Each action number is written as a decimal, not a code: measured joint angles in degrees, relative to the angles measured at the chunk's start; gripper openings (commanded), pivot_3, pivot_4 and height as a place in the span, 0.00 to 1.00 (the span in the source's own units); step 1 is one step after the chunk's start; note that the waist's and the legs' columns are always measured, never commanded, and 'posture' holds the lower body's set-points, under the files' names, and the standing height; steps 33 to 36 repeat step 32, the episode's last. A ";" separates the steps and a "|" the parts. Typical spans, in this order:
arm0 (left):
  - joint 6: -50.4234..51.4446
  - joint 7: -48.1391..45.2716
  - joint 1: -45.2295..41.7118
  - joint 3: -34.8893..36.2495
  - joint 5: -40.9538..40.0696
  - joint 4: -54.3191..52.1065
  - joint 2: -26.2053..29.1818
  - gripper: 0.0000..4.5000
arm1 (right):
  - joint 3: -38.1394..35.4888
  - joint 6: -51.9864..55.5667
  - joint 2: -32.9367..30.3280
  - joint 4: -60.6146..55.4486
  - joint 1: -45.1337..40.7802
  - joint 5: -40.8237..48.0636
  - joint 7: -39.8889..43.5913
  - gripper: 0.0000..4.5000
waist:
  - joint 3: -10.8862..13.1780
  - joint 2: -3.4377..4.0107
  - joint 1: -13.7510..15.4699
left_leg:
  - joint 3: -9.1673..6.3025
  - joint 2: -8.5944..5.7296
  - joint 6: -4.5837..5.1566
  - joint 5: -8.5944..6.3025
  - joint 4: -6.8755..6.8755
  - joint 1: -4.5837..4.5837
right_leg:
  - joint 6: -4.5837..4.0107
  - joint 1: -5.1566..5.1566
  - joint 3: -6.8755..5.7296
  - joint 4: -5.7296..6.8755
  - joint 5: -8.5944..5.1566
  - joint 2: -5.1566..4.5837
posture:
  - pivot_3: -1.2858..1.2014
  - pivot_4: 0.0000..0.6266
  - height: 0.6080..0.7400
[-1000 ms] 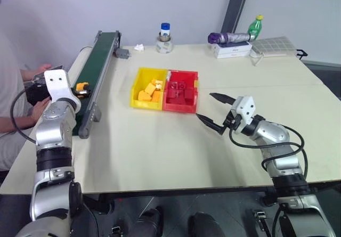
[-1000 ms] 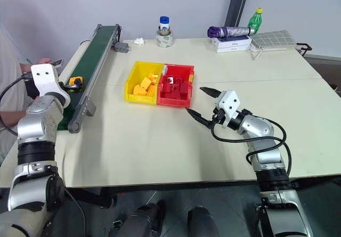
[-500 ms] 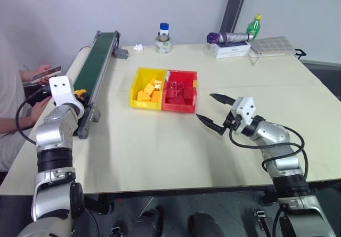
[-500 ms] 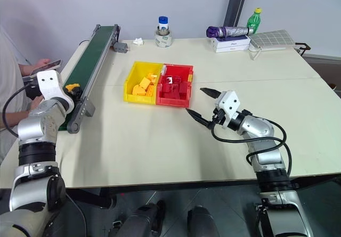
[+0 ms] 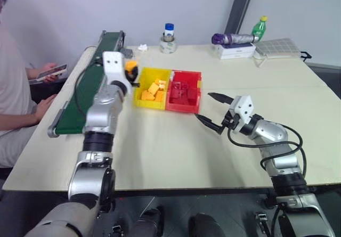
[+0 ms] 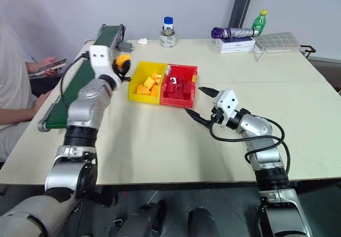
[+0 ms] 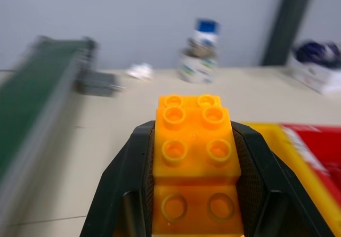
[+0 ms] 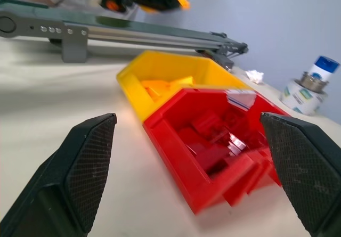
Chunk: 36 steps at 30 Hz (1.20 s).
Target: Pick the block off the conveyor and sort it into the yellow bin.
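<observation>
block (image 7: 195, 146), chunky studded orange plastic, clamped between left gripper (image 7: 194, 194) black textured fingers (image 7: 129, 184).

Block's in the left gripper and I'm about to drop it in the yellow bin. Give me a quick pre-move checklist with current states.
1. Left gripper shut on the block: ok.
2. Block off the conveyor: ok.
3. Block above the yellow bin: not ok, it is beside the bin's left edge.
4. Room in the yellow bin: ok, a few yellow pieces inside.
5. Right gripper away from the bins: ok, open, by the red bin.
</observation>
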 measured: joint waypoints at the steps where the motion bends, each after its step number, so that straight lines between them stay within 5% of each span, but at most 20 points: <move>1: -1.57 -0.13 -1.37 -0.26 0.45 2.94 -0.31 0.30 | -0.03 0.02 -0.03 -0.05 0.09 -0.03 -0.15 1.00 | 0.00 0.00 -0.18 | 0.00 0.00 0.02 0.01 -0.03 0.00 | 0.00 -0.01 0.00 0.01 0.00 0.00 | 0.52 0.24 1.00; 4: -6.29 -0.51 -5.04 -0.53 1.40 11.07 -1.33 0.30 | -0.12 0.08 -0.13 -0.44 0.69 -0.04 -0.63 1.00 | 0.00 0.00 -0.46 | -0.01 -0.01 0.02 0.02 -0.04 -0.01 | 0.00 -0.01 -0.01 0.00 0.00 -0.01 | 0.52 0.24 1.00; 10: -13.20 -1.85 -9.45 -0.31 1.51 22.26 -2.52 0.95 | -0.24 0.08 -0.24 -2.02 3.06 -0.05 -1.61 1.00 | 0.01 -0.02 -0.80 | -0.01 -0.04 0.04 0.02 -0.02 -0.01 | 0.01 0.00 -0.01 0.00 0.00 -0.02 | 0.52 0.24 1.00; 11: -14.16 -2.27 -10.02 -0.21 1.50 23.08 -2.56 0.99 | -0.26 0.08 -0.25 -2.12 3.18 -0.05 -1.75 1.00 | 0.01 -0.02 -0.84 | -0.01 -0.04 0.04 0.02 -0.02 -0.01 | 0.01 0.00 -0.01 0.00 0.00 -0.02 | 0.52 0.24 1.00; 16: -17.24 -6.38 -9.03 -0.51 1.49 19.23 -1.51 0.99 | -0.30 0.09 -0.31 -2.42 3.31 -0.04 -2.16 1.00 | 0.01 -0.01 -0.95 | -0.01 -0.03 0.05 0.02 -0.03 -0.01 | 0.01 0.00 -0.01 0.00 0.00 -0.02 | 0.52 0.24 1.00; 21: -4.95 -14.67 6.38 -1.03 -3.96 -7.26 2.99 0.99 | -0.66 0.06 -0.84 -2.36 3.38 -0.04 -2.02 1.00 | 0.00 0.01 -1.43 | 0.00 0.00 0.05 0.04 -0.09 -0.01 | -0.01 -0.11 0.07 0.07 0.00 0.01 | 0.52 0.24 1.00; 26: 5.52 -24.14 24.98 1.98 -15.55 -40.43 14.23 0.99 | -0.90 -0.04 -1.35 -1.49 2.96 0.00 -0.76 1.00 | 0.01 0.04 -1.33 | 0.00 0.05 0.02 0.02 -0.10 0.01 | -0.10 -0.16 0.13 0.10 0.02 0.05 | 0.52 0.24 1.00; 32: 13.00 -26.70 37.55 9.68 -19.42 -49.23 24.94 0.99 | -0.60 -0.84 -1.23 0.30 1.06 0.00 1.04 1.00 | -0.04 0.13 -0.80 | -0.01 0.05 -0.10 -0.06 -0.10 0.19 | -0.38 -0.15 0.12 0.03 -0.10 0.04 | 0.52 0.24 1.00; 36: 13.00 -26.70 37.55 9.68 -19.42 -49.23 24.94 0.99 | -0.60 -0.84 -1.23 0.30 1.06 0.00 1.04 1.00 | -0.04 0.13 -0.80 | -0.01 0.05 -0.10 -0.06 -0.10 0.19 | -0.38 -0.15 0.12 0.03 -0.10 0.04 | 0.52 0.24 1.00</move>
